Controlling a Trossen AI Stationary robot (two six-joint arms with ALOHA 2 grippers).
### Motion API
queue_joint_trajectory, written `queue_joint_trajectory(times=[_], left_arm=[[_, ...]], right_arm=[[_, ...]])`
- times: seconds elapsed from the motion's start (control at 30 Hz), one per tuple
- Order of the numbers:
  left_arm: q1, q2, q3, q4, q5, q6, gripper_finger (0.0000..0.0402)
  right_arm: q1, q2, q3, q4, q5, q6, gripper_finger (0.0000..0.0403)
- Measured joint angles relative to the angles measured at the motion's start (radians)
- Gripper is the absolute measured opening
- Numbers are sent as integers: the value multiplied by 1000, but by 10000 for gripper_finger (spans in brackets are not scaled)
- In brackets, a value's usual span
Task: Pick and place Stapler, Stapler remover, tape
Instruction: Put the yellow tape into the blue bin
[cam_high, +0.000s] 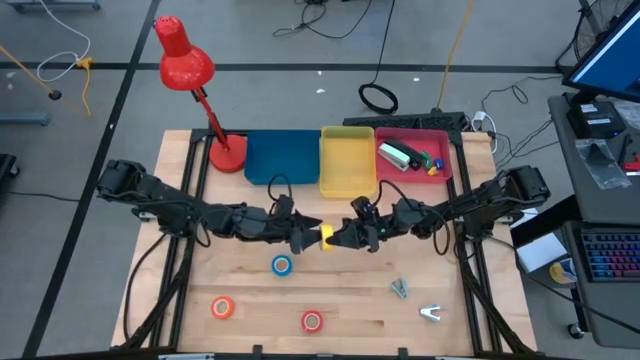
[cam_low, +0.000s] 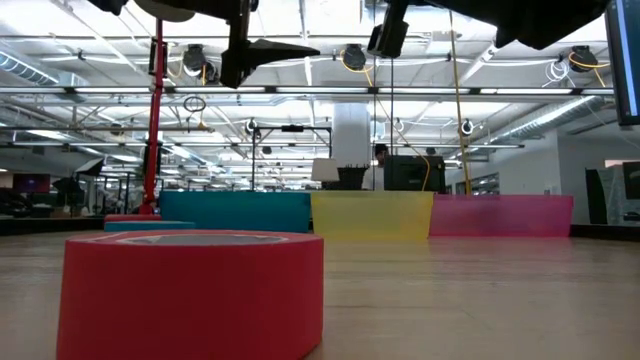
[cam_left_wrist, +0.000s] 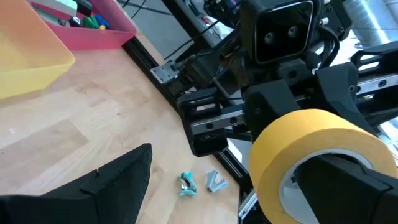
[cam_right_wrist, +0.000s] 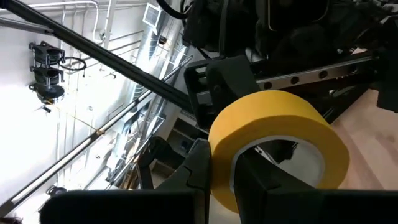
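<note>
Pale wooden worktop (cam_high: 330, 300) carries three plastic bins at its far edge, blue, yellow (cam_high: 347, 160) and pink. Above its middle the two arms meet: the right end effector (cam_high: 340, 237) is clamped on the yellow ring-shaped tape roll (cam_high: 326, 236), while the left end effector (cam_high: 308, 234), fingers spread wide, sits just beside the roll on its other side. This looks like a handover. Next, the left fingers likely need to close on the roll before the right lets go. Blue (cam_high: 281, 265), orange (cam_high: 222, 307) and red (cam_high: 312, 321) tape rolls lie nearer the front edge
</note>
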Motion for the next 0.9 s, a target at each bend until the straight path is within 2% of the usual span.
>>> queue_joint_trajectory(times=[0.67, 0.77, 0.9], left_arm=[[8, 0, -1, 14, -30, 38, 376], [8, 0, -1, 8, -30, -1, 342], [8, 0, -1, 7, -27, -21, 244]], right_arm=[[-3, 0, 0, -7, 7, -16, 29], [-3, 0, 0, -10, 16, -15, 29], [-4, 0, 0, -34, 30, -15, 29]])
